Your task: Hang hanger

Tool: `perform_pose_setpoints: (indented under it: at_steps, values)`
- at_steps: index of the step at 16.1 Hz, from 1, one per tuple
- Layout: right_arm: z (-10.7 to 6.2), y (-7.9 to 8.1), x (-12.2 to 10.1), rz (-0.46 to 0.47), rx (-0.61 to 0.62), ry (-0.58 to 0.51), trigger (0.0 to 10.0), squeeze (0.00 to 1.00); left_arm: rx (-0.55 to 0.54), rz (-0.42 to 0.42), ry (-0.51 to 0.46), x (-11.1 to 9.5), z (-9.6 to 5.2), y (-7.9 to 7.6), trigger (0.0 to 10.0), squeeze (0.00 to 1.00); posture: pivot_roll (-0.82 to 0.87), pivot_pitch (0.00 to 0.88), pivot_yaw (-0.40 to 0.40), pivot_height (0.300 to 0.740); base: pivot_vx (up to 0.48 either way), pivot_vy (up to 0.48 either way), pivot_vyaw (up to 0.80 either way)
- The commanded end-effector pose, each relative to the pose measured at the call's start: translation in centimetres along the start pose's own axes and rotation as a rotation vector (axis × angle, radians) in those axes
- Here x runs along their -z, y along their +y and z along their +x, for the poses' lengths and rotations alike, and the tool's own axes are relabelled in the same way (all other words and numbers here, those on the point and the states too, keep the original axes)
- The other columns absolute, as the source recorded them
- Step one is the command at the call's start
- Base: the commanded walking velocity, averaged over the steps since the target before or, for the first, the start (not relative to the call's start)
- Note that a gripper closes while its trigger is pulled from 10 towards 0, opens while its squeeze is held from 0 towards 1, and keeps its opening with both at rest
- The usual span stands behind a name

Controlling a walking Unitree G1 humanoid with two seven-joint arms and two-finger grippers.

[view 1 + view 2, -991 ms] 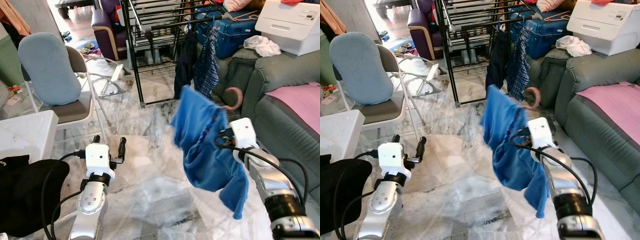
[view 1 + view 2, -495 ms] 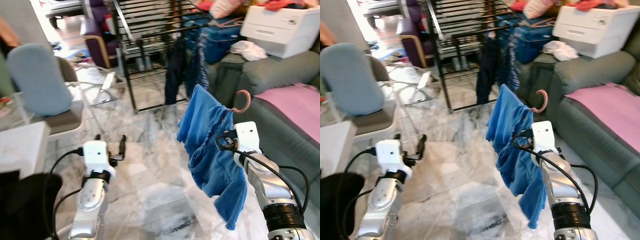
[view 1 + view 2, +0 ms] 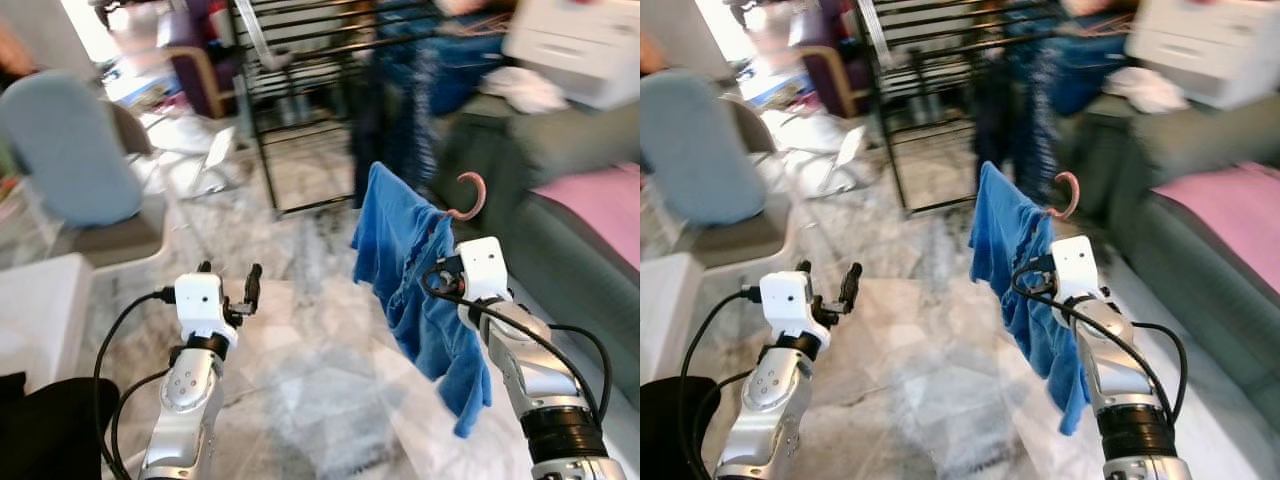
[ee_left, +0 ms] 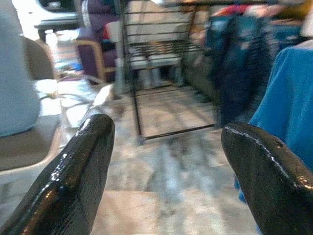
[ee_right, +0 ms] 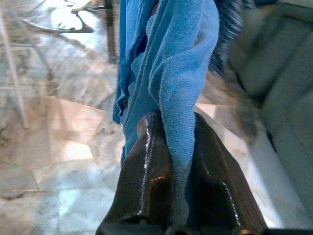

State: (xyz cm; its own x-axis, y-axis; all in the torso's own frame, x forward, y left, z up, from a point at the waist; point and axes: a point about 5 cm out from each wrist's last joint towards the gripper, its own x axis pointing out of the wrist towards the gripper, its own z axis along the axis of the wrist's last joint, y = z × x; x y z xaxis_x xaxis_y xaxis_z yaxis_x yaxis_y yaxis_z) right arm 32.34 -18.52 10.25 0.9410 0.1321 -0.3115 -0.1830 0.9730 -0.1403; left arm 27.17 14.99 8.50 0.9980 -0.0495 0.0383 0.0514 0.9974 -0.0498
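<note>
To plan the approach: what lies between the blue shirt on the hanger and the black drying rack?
Bare marble floor, seen in the left eye view, separates blue shirt and drying rack.

No readable text, label, brand, number or sign anywhere. Background blurred by camera motion.
</note>
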Motion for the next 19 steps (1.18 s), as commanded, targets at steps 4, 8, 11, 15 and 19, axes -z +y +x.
perform_pose_setpoints:
  at_steps: [4, 8, 11, 15, 19]
  values:
    - [-0.1, -0.1, -1.3, -0.007, -0.010, -0.051, 10.0, 0.00, -0.001, -0.002, -0.011, -0.5, 0.4, 0.1, 10.0, 0.00, -0.15, 0.000, 0.074, 0.740, 0.430, 0.000, 0.61]
    - [-0.1, 0.2, -1.3, 0.005, -0.014, -0.049, 10.0, 0.00, 0.002, 0.003, -0.006, -0.4, 0.5, 0.0, 10.0, 0.00, -0.15, 0.000, 0.076, 0.740, 0.432, 0.000, 0.00]
    - [0.0, 0.6, -1.2, 0.002, -0.034, -0.045, 10.0, 0.00, -0.006, 0.018, 0.012, -0.2, 0.6, 0.1, 10.0, 0.00, -0.15, 0.000, 0.077, 0.740, 0.454, 0.000, 0.00]
    - [0.2, 1.0, -1.2, -0.003, -0.045, -0.042, 10.0, 0.00, -0.004, 0.020, 0.008, -0.3, 0.7, 0.2, 10.0, 0.00, -0.15, 0.000, 0.078, 0.740, 0.457, 0.000, 0.00]
    - [0.5, 1.8, -0.9, -0.012, -0.076, -0.026, 10.0, 0.00, -0.005, 0.017, 0.014, -0.3, 0.9, 0.1, 10.0, 0.00, -0.15, 0.000, 0.082, 0.740, 0.456, 0.000, 0.00]
